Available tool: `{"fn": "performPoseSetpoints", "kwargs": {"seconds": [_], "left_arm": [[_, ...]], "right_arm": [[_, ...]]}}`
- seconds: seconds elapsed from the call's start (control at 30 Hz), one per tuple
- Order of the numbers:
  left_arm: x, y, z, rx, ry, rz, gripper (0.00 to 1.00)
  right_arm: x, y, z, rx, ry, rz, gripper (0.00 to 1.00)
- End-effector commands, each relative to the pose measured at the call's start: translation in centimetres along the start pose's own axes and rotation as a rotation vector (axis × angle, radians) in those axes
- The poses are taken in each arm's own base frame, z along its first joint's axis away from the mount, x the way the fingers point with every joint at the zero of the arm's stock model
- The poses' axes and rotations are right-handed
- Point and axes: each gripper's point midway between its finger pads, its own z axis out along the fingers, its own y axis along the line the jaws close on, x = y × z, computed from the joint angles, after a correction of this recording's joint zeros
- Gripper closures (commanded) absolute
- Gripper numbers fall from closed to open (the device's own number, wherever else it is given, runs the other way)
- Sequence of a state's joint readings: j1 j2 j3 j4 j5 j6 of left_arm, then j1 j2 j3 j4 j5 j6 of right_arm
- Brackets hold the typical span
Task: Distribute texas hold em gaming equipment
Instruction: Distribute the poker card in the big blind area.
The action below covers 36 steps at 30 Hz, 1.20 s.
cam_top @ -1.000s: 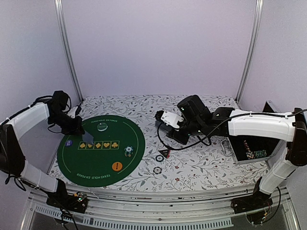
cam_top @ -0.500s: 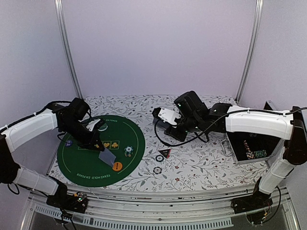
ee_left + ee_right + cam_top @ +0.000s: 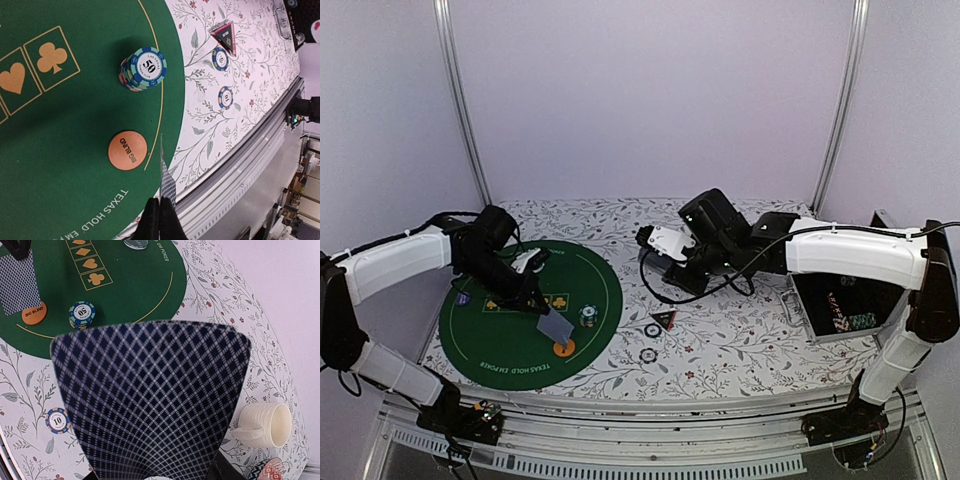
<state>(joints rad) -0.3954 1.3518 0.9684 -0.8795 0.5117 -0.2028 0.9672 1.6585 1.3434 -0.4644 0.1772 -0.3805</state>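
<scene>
My left gripper (image 3: 159, 206) is shut on one grey-blue-backed playing card (image 3: 168, 186), seen edge-on over the green mat's near rim, just right of the orange Big Blind disc (image 3: 127, 150). From above, that card (image 3: 556, 327) hangs over the orange disc (image 3: 563, 348). A stack of striped poker chips (image 3: 143, 67) stands on the mat. Off the mat lie the black-and-red triangular marker (image 3: 664, 320) and two single chips (image 3: 652, 329) (image 3: 647, 355). My right gripper (image 3: 672, 258) is shut on a pack of cards (image 3: 150, 400) that hides its fingers. The clear disc (image 3: 136, 244) lies at the mat's far side.
The round green mat (image 3: 500, 350) covers the table's left half. A cream mug (image 3: 262, 425) and a red-patterned small dish (image 3: 270, 471) sit on the floral cloth near my right gripper. An open case (image 3: 840, 312) holding more chips stands at the right.
My left arm swung from the mat's far left edge to its near right side, carrying the card over the orange disc. My right arm stayed almost still with the pack.
</scene>
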Motion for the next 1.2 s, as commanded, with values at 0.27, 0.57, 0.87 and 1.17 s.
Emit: {"fn": "performPoseSetpoints", "kwargs": {"seconds": [0.27,0.57,0.87,1.17], "left_arm": [[-12.0,-0.8,-3.2,0.104,-0.335,0.058,1.0],[-17.9,2.1,3.8,0.186,-0.364,-0.12,1.0],[-16.8,5.6,9.5,0.098,-0.27,-0.234,0.91],[-16.8,6.3,5.9,-0.113,-0.333,-0.204,0.15]], "right_arm": [[-0.3,-0.7,-0.3,0.018,0.003,0.036,0.55],[-0.3,-1.1,-0.8,0.032,0.005,0.048,0.55],[0.0,-1.1,-1.3,0.033,0.018,0.063,0.55],[-0.2,-1.0,-1.6,0.033,0.02,0.054,0.55]]}}
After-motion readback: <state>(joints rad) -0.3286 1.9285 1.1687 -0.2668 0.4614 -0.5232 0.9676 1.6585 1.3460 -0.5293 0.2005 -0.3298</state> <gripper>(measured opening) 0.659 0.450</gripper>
